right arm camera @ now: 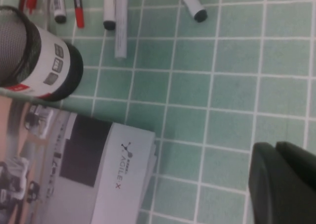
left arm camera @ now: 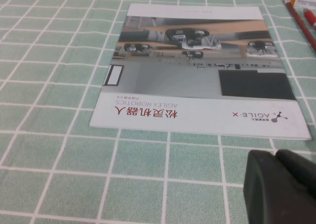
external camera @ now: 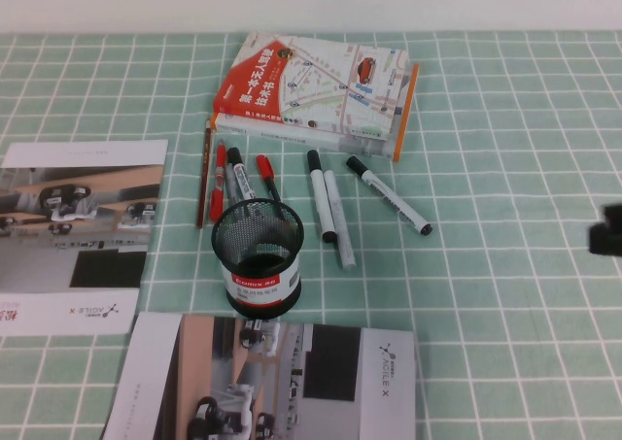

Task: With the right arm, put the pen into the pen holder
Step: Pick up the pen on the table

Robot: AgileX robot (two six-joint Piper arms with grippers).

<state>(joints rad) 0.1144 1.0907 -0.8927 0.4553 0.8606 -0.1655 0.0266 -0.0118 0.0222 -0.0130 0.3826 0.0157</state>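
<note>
The pen, a slim white marker with a black cap, lies slanted on the green checked cloth, right of the other markers. Its black end tip also shows in the right wrist view. The pen holder, a black mesh cup with a white label, stands upright near the middle, and shows in the right wrist view. My right gripper is at the far right edge, apart from the pen, with its fingers together and empty. My left gripper is shut and empty over the cloth near a brochure.
A book lies behind the markers. Red-capped markers, a brown pencil, a thicker black-capped marker and a grey pen lie between the book and the holder. Brochures lie at the left and front.
</note>
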